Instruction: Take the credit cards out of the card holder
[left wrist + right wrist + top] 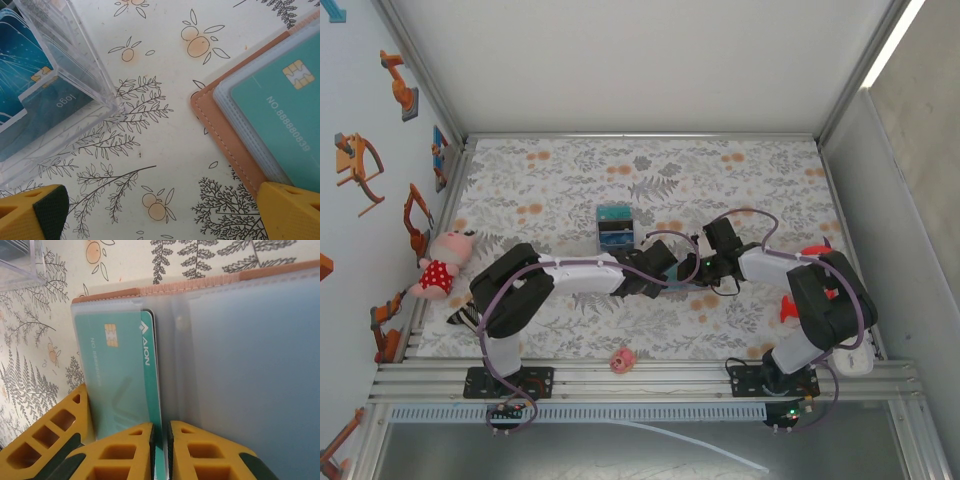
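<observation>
Mid-table, under the two wrists, the holder (200, 284) lies open and flat on the leafy cloth (165, 125) with its clear pockets facing up. A teal card (120, 370) sits in one pocket and is not yet out. A dark line along its side may be a second card beneath it, though I cannot be sure. The next pocket over looks empty through the frosted plastic. The right gripper (161, 428) is down at the long edge of that card, its fingers drawn almost together with a sliver of teal in the slit, but not yet clamped on the teal card. The left gripper (160, 212) hangs low over the cloth between the holder and a clear box (75, 60). Its fingers are spread wide and hold nothing, and one tip is just beside the holder's corner. Inside the box stand several cards (20, 80), teal and dark blue. By my reading the job is well along: those cards are done, and at least this teal one is left to pull free and move to the box.
</observation>
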You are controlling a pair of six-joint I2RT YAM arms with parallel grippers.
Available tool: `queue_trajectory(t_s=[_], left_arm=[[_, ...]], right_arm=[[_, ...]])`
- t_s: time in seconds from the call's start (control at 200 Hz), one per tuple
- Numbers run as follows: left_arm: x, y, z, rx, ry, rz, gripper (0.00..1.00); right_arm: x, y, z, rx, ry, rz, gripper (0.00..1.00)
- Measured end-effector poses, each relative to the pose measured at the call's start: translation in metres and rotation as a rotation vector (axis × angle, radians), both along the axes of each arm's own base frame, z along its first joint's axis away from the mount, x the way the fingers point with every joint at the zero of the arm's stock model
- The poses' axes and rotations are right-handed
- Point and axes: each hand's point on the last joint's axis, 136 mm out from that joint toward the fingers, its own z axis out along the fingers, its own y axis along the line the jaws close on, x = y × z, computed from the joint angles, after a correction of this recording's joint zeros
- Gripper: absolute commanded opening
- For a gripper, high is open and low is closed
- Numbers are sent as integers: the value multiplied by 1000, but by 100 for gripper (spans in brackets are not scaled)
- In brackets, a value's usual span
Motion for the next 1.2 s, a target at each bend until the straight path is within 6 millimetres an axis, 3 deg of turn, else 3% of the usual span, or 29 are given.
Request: queue_trajectory(t_s=[0.11, 0.396, 1.197], left_arm=[[0, 0, 0, 4, -4, 1, 97], [1, 2, 1, 14, -5, 4, 97], [1, 3, 1, 20, -14, 8, 97]], right_arm=[[0, 1, 0, 16, -2, -3, 14], [1, 1, 1, 56, 5, -23, 0], [8, -14, 1, 36, -15, -58, 0]])
